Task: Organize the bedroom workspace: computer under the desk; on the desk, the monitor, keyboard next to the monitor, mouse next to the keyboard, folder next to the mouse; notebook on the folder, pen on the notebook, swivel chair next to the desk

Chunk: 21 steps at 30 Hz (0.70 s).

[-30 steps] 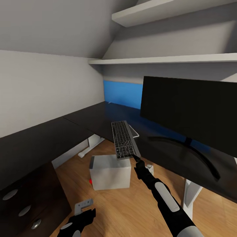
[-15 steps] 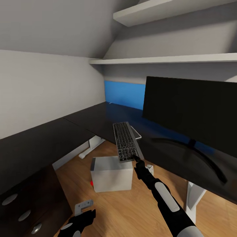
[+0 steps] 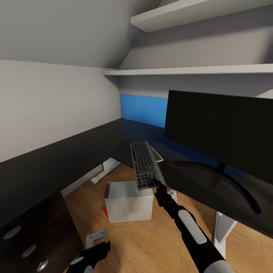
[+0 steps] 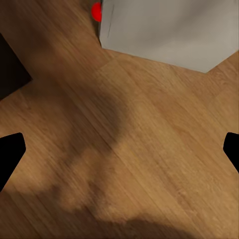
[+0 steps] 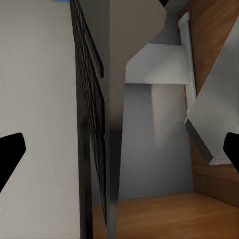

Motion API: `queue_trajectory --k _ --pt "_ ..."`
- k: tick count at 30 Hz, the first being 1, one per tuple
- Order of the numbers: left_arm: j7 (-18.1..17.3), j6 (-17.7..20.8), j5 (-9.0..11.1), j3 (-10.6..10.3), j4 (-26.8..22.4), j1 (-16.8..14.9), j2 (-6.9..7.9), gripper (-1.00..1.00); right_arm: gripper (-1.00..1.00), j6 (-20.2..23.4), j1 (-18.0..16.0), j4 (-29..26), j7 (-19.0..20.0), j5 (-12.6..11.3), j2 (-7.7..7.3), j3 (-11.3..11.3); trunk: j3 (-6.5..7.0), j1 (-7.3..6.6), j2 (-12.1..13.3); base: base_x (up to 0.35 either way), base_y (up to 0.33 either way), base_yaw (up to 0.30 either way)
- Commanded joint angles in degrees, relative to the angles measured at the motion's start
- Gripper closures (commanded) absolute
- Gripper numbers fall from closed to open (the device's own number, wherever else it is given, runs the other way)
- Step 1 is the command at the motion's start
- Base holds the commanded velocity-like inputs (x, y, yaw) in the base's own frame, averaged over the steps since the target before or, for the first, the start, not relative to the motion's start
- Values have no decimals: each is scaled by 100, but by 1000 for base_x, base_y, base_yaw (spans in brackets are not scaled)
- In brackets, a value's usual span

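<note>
**Ann:** Gripper on the right [image 3: 156,184] is open around the keyboard's [image 3: 144,163] near end, the board hanging out past the tabletop's [image 3: 113,138] front edge.

**Bo:** Push it further in beside the monitor [image 3: 220,131] and level it. Computer [image 3: 128,201] sits on the floor below; left gripper [image 3: 93,253] idles with jaws apart.

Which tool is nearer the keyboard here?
Right. The right tool is at the keyboard's near end, open around it at the desk edge; the left tool hangs low over the floor, well short of it.
</note>
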Motion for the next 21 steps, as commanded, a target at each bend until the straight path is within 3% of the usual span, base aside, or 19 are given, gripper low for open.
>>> queue_trajectory --k 1,21 --pt "53 10 60 -9 -7 -3 2 -100 -100 11 -3 0 6 -41 0 -1 -5 -1 -3 0 0 0" --pt "46 7 59 -9 -7 -3 2 -100 -100 11 -3 0 6 -41 5 5 -5 -1 -3 0 0 0"
